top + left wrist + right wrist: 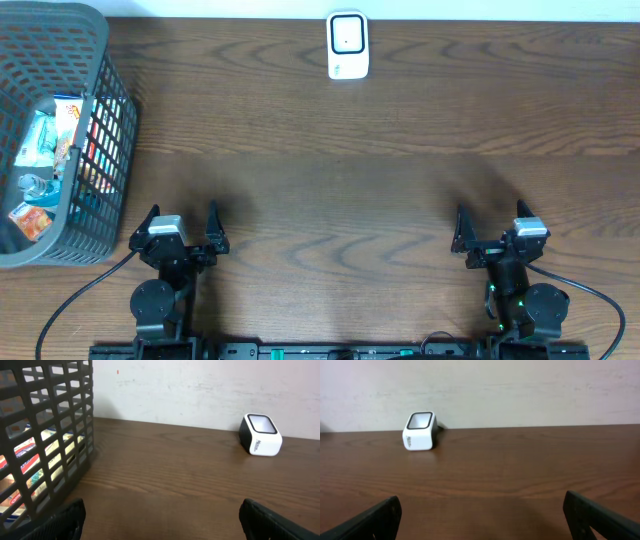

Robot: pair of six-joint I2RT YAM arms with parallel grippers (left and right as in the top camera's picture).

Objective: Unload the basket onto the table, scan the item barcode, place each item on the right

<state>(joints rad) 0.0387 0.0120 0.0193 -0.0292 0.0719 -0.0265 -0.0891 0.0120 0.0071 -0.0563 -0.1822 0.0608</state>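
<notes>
Resting at the near edge of the bench (330,180), left gripper (182,224) and right gripper (491,228) both gape wide, holding nothing. Packaged items (45,150) lie inside the grey basket (108,150) at far left; the white barcode scanner (348,45) stands centre-back.

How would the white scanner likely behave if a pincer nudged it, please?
The white scanner looks squat and boxy, so it would probably slide rather than tip. Its smooth, rounded plastic shell may be slippery to grip.

overhead: high above the table (380,150), looking straight down
left wrist: low, facing basket (45,435) and back wall (200,390)
right wrist: low, facing the wall
shared: scanner (348,45), all three views
</notes>
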